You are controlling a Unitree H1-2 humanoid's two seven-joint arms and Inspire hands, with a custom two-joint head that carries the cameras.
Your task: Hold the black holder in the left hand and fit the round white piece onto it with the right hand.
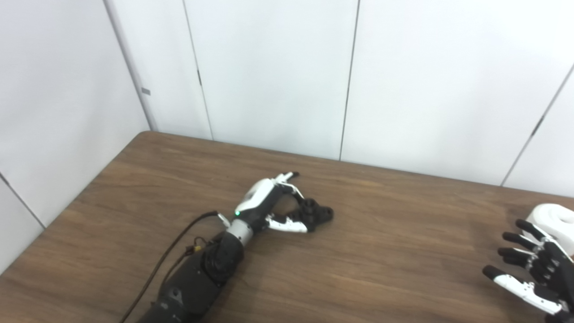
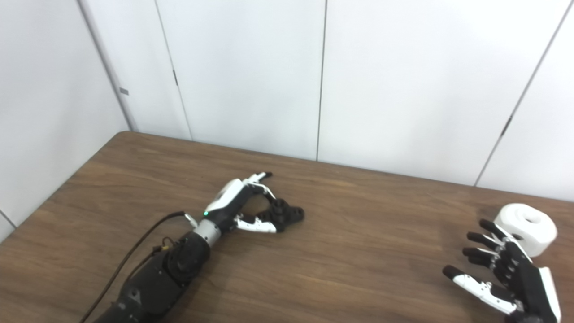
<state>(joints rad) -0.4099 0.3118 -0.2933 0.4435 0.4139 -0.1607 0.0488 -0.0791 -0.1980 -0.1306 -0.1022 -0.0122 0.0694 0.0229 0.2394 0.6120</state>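
The black holder (image 1: 317, 212) lies on the wooden table (image 1: 381, 251) near its middle; it also shows in the right eye view (image 2: 287, 212). My left hand (image 1: 273, 204) reaches it from the left, with fingers curled over it and the thumb against its near side, closed on it. The round white piece (image 2: 529, 226), a thick ring with a hole on top, stands at the table's far right. My right hand (image 2: 502, 269) is open with fingers spread, just in front and to the left of the white piece, holding nothing.
White wall panels (image 1: 269, 67) stand right behind the table's far edge and along its left side. A black cable (image 1: 166, 255) runs along the left forearm down to the picture's bottom edge.
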